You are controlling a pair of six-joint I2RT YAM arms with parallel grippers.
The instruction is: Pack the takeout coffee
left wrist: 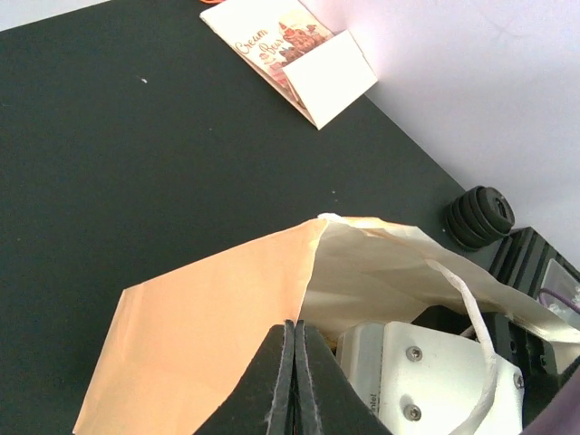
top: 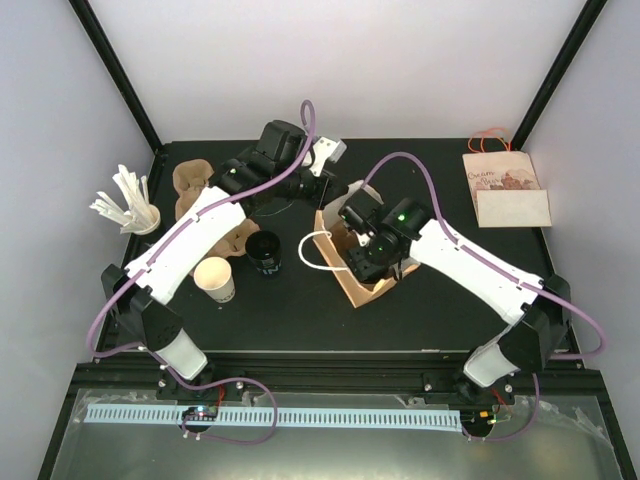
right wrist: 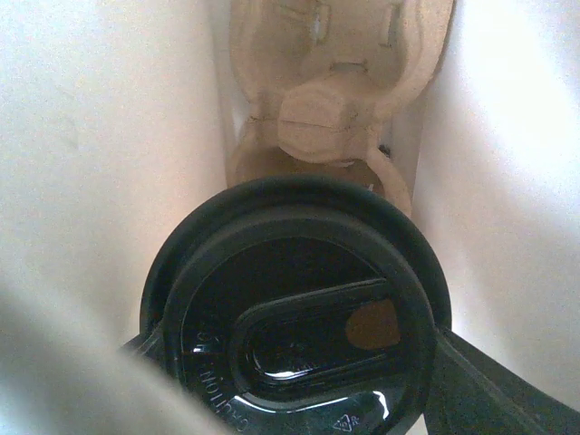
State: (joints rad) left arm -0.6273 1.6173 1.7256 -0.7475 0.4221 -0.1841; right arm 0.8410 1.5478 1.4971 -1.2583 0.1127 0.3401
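Bagging step: the right hand [top: 368,252] grips the lidded coffee cup [right wrist: 299,335] inside the paper bag [left wrist: 217,317], above the pulp carrier [right wrist: 331,118]. The left hand [left wrist: 294,362], closed, pinches the bag's rim. The next move probably calls for seating the cup squarely before release.

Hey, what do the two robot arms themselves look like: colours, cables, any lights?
They match. The left arm and right arm each have white shells on the long links, with black joints and black wrist blocks. A purple cable loops loosely along each arm. A green light glows on the right wrist. The left tool has flat, matte black fingers.
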